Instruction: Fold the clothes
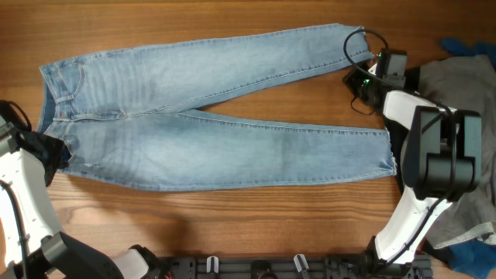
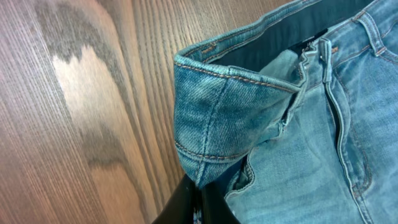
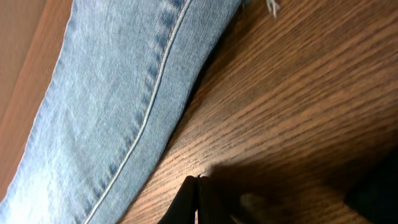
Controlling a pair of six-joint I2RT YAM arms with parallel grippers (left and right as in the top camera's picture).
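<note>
Jeans lay spread flat along the desk, waist near the left edge, legs parted toward the right; I judged nothing folded yet, every fold left to do. My left gripper was pinched shut on the waistband corner. My right gripper was closed, holding nothing, over bare wood beside the far leg. The desk was woodgrain, grey cloth heaped at its right edge.

Left gripper raised, jaws clamped on jeans. Right gripper pressed closed, empty, arm extended forward.
</note>
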